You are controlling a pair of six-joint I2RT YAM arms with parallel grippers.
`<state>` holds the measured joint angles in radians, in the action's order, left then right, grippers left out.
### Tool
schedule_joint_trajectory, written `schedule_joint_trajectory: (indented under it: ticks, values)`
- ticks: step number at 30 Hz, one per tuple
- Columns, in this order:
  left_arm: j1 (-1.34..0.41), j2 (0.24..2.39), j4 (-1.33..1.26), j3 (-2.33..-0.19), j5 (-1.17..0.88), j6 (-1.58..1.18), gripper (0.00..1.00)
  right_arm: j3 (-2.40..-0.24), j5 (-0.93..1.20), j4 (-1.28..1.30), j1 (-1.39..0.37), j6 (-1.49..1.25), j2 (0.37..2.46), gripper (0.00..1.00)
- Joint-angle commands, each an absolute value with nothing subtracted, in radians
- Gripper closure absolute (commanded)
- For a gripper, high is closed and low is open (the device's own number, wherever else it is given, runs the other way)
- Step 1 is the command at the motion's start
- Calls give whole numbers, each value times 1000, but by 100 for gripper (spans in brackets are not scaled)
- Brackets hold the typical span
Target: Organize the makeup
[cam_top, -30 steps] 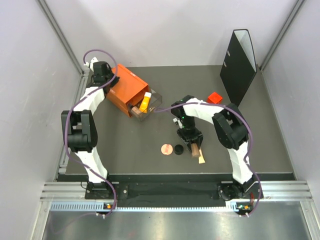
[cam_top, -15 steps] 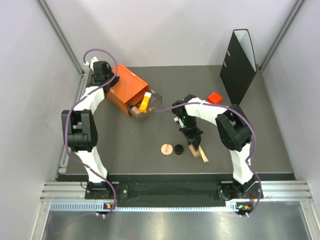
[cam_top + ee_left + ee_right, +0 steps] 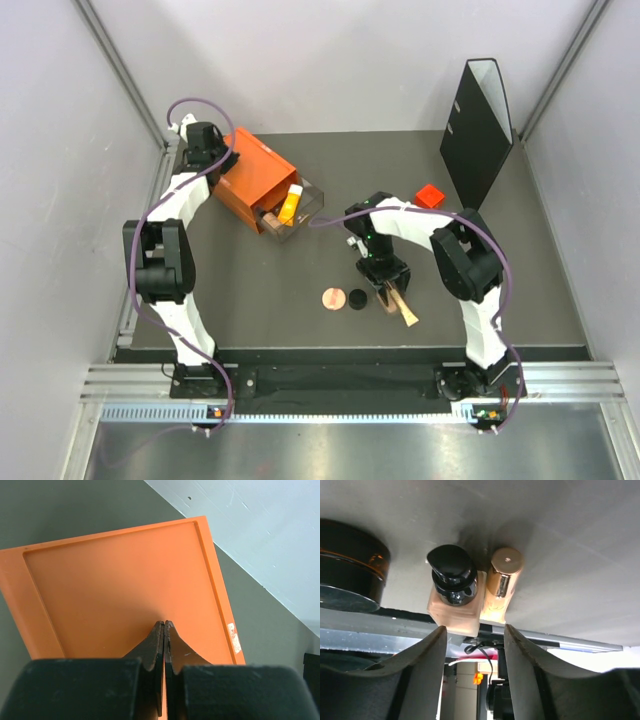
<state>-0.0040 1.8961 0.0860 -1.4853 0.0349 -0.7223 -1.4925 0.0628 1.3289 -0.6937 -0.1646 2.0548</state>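
Right wrist view shows my right gripper [image 3: 473, 630] spread wide and holding nothing, hanging over two items at the front of the table [image 3: 560, 540]. These are a beige bottle with a black cap [image 3: 454, 592] and a gold-capped beige stick [image 3: 502, 582], side by side and touching. A small black jar [image 3: 350, 567] sits near the bottle's other side.

I judge the step to be grasping one of the pair, most likely the bottle. The gap between my fingers [image 3: 420, 675] lines up over the seam between the two. To do this well I would shift toward the bottle, centre on its body, and close only once the stick is outside the gap, or I may pinch both or flick the stick away.

Left wrist view shows my left gripper [image 3: 164, 626] pressed fully together on nothing, over the lid of the orange drawer box [image 3: 120, 585]. I cannot tell whether it touches.

Top view count:
- two bottles (one in the clear drawer), one stick and one jar
- one round pink disc [image 3: 333, 297] beside the jar
- one orange tube with white cap [image 3: 290, 207] in the box's open clear drawer [image 3: 312, 198]
- one red cube [image 3: 430, 195]
- one black file holder [image 3: 478, 120]
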Motion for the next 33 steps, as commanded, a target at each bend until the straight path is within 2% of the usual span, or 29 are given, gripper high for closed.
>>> schedule_joint_trajectory:
  ticks: [1,15,18,22,33]
  values:
    - [-9,1994,313,-1440,46,-686,100,-1486,64,1210,-712,-166,2013,49]
    - [-9,1996,314,-1440,52,-683,100,-1489,126,1160,-712,-129,2077,50]
    - [-9,1997,314,-1440,54,-683,100,-1506,121,1161,-712,-127,2091,58]
    - [-9,1997,314,-1440,55,-686,100,-1514,112,1161,-712,-126,2066,86]
    - [-11,2002,307,-1448,54,-696,100,-1604,130,1172,-712,-106,1927,97]
